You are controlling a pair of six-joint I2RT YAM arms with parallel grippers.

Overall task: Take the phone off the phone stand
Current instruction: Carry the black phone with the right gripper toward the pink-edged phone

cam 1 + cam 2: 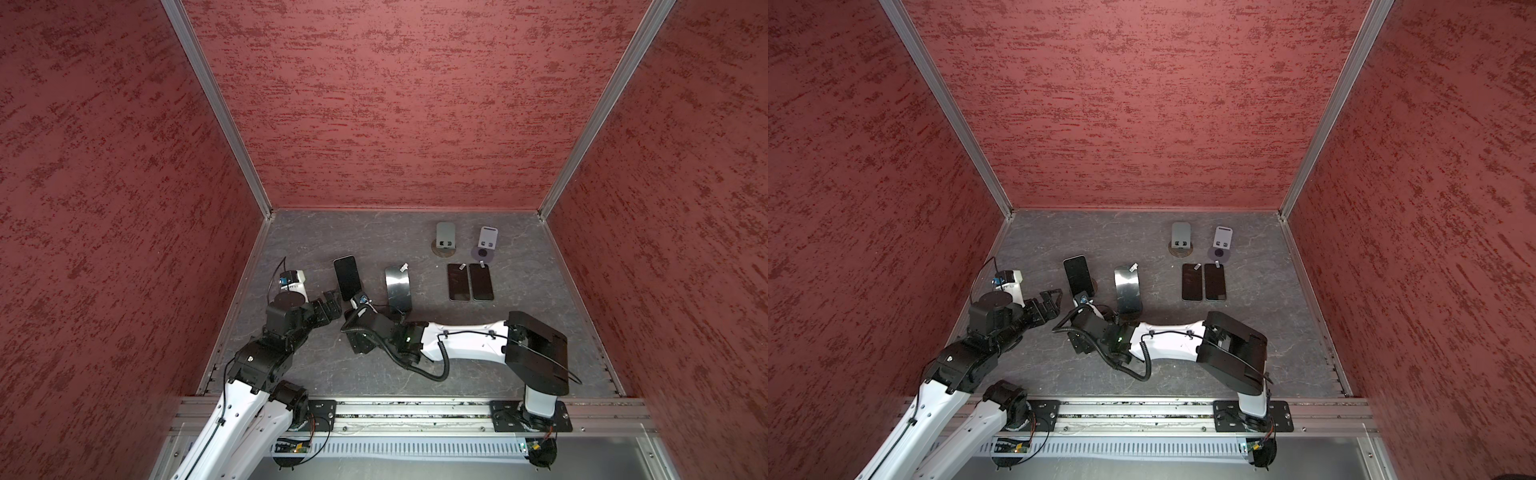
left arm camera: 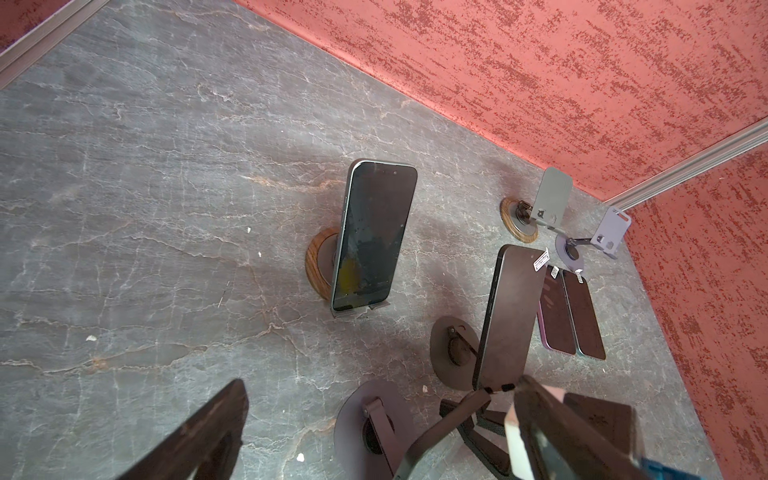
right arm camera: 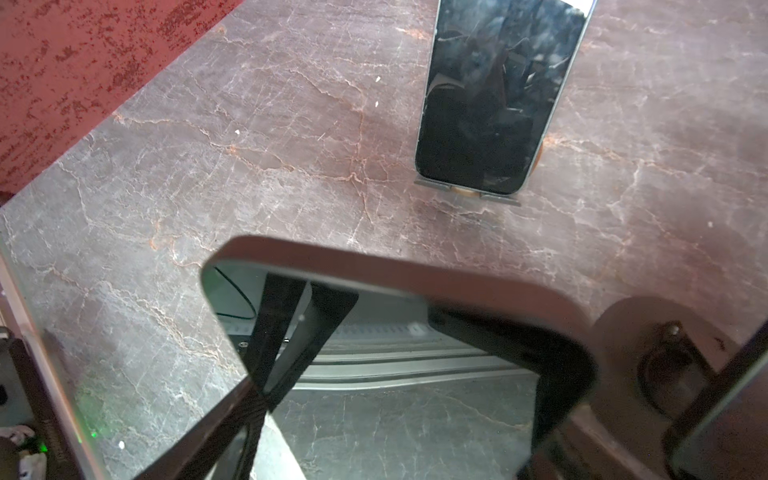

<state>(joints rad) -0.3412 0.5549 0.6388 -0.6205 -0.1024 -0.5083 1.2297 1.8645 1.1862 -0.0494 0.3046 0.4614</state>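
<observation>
The phone (image 3: 399,316) is a dark, mirror-like slab close in front of the right wrist camera. It leans on the phone stand (image 2: 365,419), a dark disc with a hinged arm, and shows edge-on as a thin curved strip (image 2: 440,432) in the left wrist view. My right gripper (image 3: 380,399) is open, one finger (image 3: 216,415) beside each long edge of the phone. In both top views the right wrist (image 1: 365,322) covers this phone. My left gripper (image 2: 382,386) (image 1: 330,301) hangs wide open just left of the stand, holding nothing.
Just behind, a black phone leans on a wooden-based stand (image 1: 347,276) (image 3: 494,95). To its right a silvery phone (image 1: 398,289) stands on a dark stand. Two phones (image 1: 470,281) lie flat farther right, with two empty stands (image 1: 445,237) (image 1: 486,241) behind them. Red walls enclose the table.
</observation>
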